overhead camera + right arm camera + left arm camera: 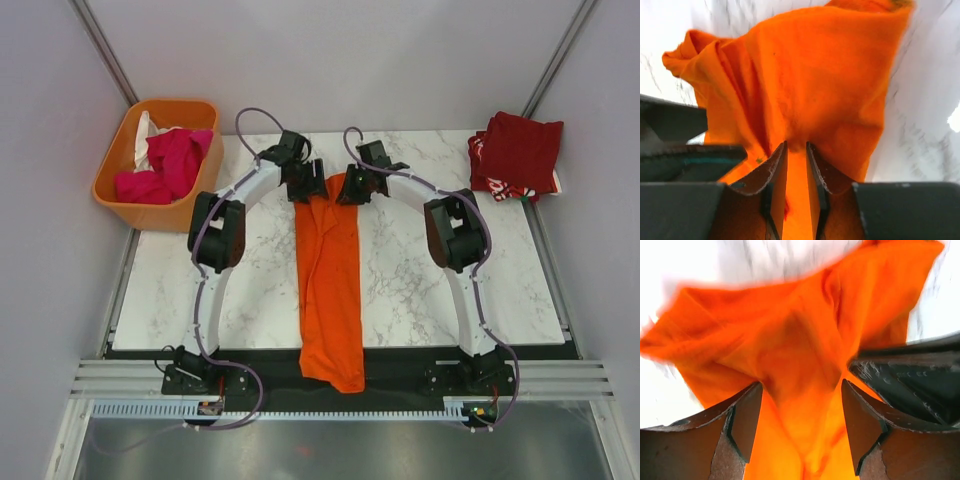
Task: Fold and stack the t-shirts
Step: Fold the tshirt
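The orange shirt [330,290] is lying as a long strip down the table [430,300], near end hanging off. At its far end the right gripper [796,150] is letting go of the cloth; the left gripper [801,395] is straddling it, jaws apart, probably about to draw back.

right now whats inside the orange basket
In the basket, crumpled magenta cloth with white cloth beside it. Its floor, and anything underneath them, is covered.
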`<state>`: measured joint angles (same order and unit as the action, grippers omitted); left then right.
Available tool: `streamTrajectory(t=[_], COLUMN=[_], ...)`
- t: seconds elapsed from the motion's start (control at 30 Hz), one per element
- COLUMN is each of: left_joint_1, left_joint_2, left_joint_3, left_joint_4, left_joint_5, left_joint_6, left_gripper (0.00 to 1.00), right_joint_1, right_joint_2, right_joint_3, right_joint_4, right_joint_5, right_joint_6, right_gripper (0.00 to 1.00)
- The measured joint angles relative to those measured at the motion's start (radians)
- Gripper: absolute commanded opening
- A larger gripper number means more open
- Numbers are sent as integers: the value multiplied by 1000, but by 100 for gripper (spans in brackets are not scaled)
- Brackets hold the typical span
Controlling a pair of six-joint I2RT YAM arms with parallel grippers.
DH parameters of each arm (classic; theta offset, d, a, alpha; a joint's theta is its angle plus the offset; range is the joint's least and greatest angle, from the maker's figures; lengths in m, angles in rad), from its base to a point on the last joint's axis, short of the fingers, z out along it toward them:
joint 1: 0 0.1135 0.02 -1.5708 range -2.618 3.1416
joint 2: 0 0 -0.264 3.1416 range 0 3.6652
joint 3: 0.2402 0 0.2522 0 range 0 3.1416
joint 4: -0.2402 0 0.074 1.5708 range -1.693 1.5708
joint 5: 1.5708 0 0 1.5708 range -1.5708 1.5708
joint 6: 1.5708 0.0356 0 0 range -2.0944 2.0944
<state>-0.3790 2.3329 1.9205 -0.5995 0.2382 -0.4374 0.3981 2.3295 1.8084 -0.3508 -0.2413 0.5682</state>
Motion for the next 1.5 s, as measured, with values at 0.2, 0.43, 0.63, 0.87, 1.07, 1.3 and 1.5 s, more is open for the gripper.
streamTrajectory(t=[0.2,0.43,0.63,0.87,1.07,1.3,1.5], left_joint_1=[29,70,98,104,104,95,-70], left_joint_2=[170,326,352,330,35,-618,-999], left_joint_3=[289,557,595,589,356,-189,-780], left_joint_4=[-64,-103,-56,-11,-4,89,115], left_joint_5=[-5,9,46,51,21,-5,-21], left_joint_6=[35,61,58,51,52,29,-61], left_gripper=[72,79,96,100,100,99,98], right_joint_1=[-44,-105,-153,-164,-163,-150,-40], right_joint_2=[116,353,459,369,-30,-649,-1044], right_joint_3=[169,539,658,535,165,-259,-750], right_joint_4=[-3,-7,150,270,314,431,419], right_joint_5=[-41,-82,-147,-153,-143,-140,-113], right_joint_6=[20,76,146,109,50,24,2], right_gripper=[31,41,59,79,84,83,76])
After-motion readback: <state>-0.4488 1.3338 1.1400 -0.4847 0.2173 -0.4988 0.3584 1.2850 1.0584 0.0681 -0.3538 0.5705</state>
